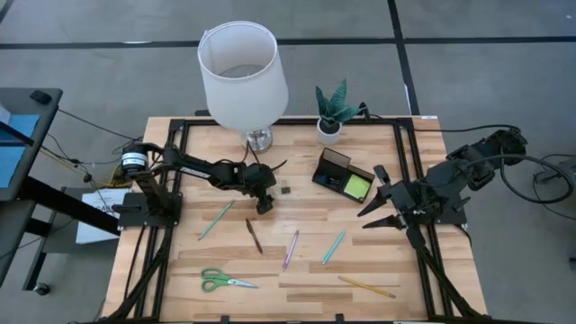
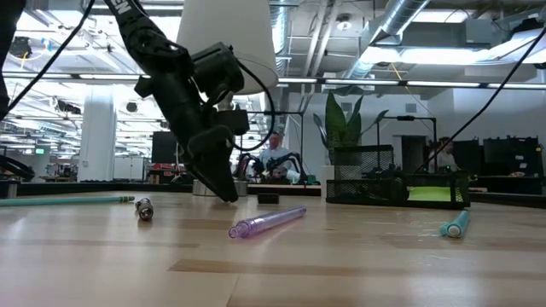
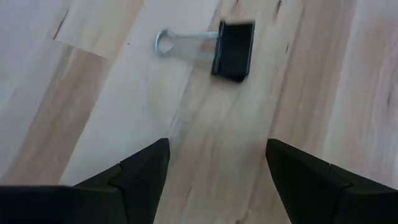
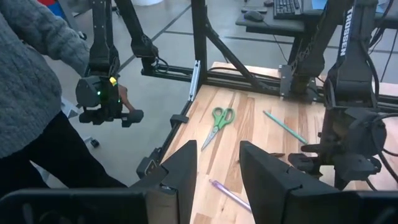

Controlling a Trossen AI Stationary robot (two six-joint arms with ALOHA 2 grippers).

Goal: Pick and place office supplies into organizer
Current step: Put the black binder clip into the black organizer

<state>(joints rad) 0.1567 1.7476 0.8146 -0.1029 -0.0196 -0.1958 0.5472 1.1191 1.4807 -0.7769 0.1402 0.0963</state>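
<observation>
Bench (image 1: 297,279): wooden top carrying a white-shaded lamp (image 1: 241,76), a potted plant (image 1: 331,112) and the loose supplies.
Left arm: reaching from the left edge toward the middle, bending down so its left pincer (image 1: 264,205) is pointing at the wood just in front of the lamp base.
Right arm: waiting at the right side, right pincer (image 1: 380,214) hovering with fingers apart.
Organizer (image 1: 342,175): sitting near the plant, a lime pad showing inside it.
Scissors (image 1: 225,282): lying near the front edge, well apart from both pincers.
Pens: purple pen (image 1: 290,249) and teal pen (image 1: 333,247) lying mid-bench.
Binder clip (image 3: 233,50): lying flat just beyond the left pincer's spread fingers (image 3: 146,171), not touching them.
</observation>
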